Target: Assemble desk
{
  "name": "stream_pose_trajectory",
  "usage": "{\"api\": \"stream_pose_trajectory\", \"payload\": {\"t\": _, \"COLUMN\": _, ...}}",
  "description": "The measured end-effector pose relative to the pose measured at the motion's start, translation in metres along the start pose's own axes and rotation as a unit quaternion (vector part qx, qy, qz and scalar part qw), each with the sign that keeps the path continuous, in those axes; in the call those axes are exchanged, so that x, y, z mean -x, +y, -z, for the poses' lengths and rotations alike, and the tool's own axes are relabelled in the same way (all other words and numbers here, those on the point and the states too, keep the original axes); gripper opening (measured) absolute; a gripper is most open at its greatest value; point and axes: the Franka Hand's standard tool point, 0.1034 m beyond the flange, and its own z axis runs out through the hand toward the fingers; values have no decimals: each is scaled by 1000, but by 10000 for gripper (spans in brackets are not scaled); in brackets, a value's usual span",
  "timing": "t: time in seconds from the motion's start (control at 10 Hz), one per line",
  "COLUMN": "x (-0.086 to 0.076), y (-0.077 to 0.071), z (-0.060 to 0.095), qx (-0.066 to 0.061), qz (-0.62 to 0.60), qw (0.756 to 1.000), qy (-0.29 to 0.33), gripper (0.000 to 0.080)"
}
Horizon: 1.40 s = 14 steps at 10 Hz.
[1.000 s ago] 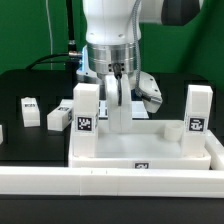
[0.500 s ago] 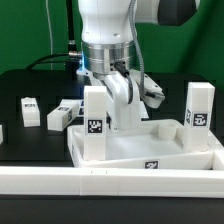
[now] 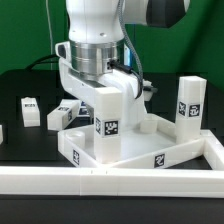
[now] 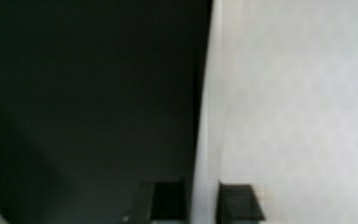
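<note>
The desk is a white slab (image 3: 150, 148) with a raised rim, lying turned at an angle on the black table. Two square white legs stand upright in its corners, one at the near left (image 3: 107, 122) and one at the exterior view's right (image 3: 188, 103). Two more legs lie loose on the table at the exterior view's left (image 3: 29, 112) (image 3: 62, 114). My gripper (image 3: 112, 92) is low over the slab behind the near leg. In the wrist view the gripper (image 4: 204, 205) is shut on the slab's thin rim (image 4: 208, 100), one dark finger (image 4: 165, 204) on each side.
A long white rail (image 3: 110, 183) runs across the front of the exterior view, just before the slab. A small white part (image 3: 2, 132) sits at the far left edge. Cables hang behind the arm.
The slab has swung round with my gripper: in the exterior view the near leg moved toward the front and right, the right leg moved back and up. The arm has shifted to the exterior view's left.
</note>
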Motion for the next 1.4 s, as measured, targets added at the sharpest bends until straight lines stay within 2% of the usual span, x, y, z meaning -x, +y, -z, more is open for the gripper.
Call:
{"api": "stream_pose_trajectory", "payload": {"t": 0.5, "x": -5, "y": 2, "z": 2, "qx": 3, "qz": 156, "qw": 988, "qy": 4, "gripper": 69}}
{"api": "stream_pose_trajectory", "payload": {"t": 0.7, "x": -6, "y": 2, "z": 2, "qx": 4, "qz": 228, "qw": 974, "qy": 4, "gripper": 67}}
{"api": "stream_pose_trajectory", "payload": {"t": 0.8, "x": -8, "y": -5, "z": 5, "qx": 5, "qz": 257, "qw": 966, "qy": 8, "gripper": 65}}
{"api": "stream_pose_trajectory", "payload": {"t": 0.9, "x": -12, "y": -15, "z": 8, "qx": 11, "qz": 309, "qw": 951, "qy": 16, "gripper": 63}}
{"api": "stream_pose_trajectory", "payload": {"t": 1.1, "x": -10, "y": -28, "z": 5, "qx": 20, "qz": 357, "qw": 934, "qy": 22, "gripper": 63}}
{"api": "stream_pose_trajectory", "payload": {"t": 1.2, "x": -8, "y": -33, "z": 6, "qx": 23, "qz": 397, "qw": 917, "qy": 23, "gripper": 63}}
{"api": "stream_pose_trajectory", "payload": {"t": 1.4, "x": -11, "y": -30, "z": 6, "qx": 25, "qz": 444, "qw": 895, "qy": 22, "gripper": 63}}
